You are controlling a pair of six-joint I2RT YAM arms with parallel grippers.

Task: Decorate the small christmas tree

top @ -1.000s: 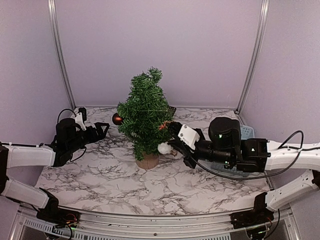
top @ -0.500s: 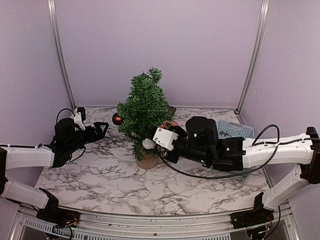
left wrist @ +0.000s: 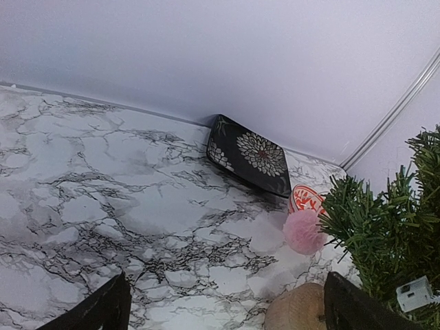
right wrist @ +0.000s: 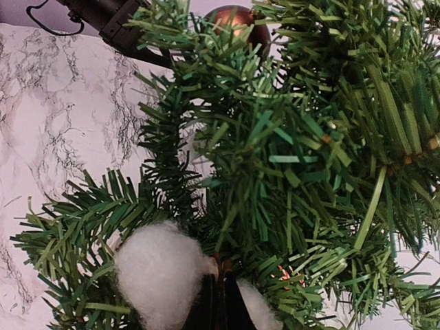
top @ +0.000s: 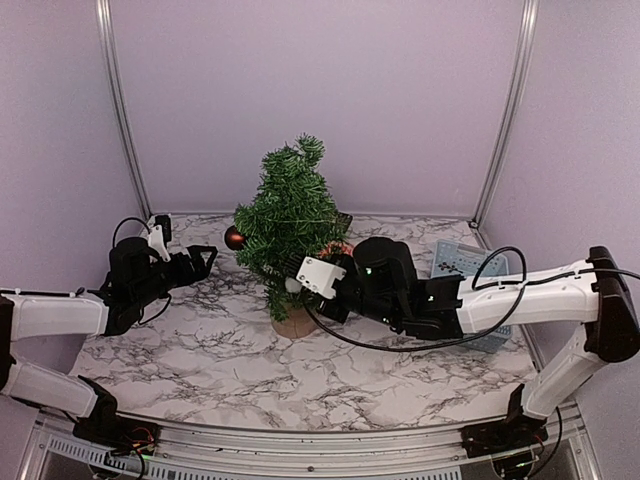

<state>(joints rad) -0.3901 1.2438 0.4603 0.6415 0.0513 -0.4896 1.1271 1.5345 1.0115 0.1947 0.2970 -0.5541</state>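
The small christmas tree stands mid-table on its round tan base. A red-brown ball hangs on its left side and also shows in the right wrist view. My right gripper is pushed into the lower branches. It is shut on a white fluffy ball, which rests against the needles. My left gripper is open and empty, left of the tree. In its own view the fingers frame mostly bare table, with the base by the right finger and the tree at the right edge.
Behind the tree lie a black floral plate, a pink pom-pom and a red-and-white ornament. A light blue basket sits at the right rear. Walls close the back and sides.
My right arm has moved left, carrying the white ball from beside the base into the lower branches. The left arm has hardly moved.
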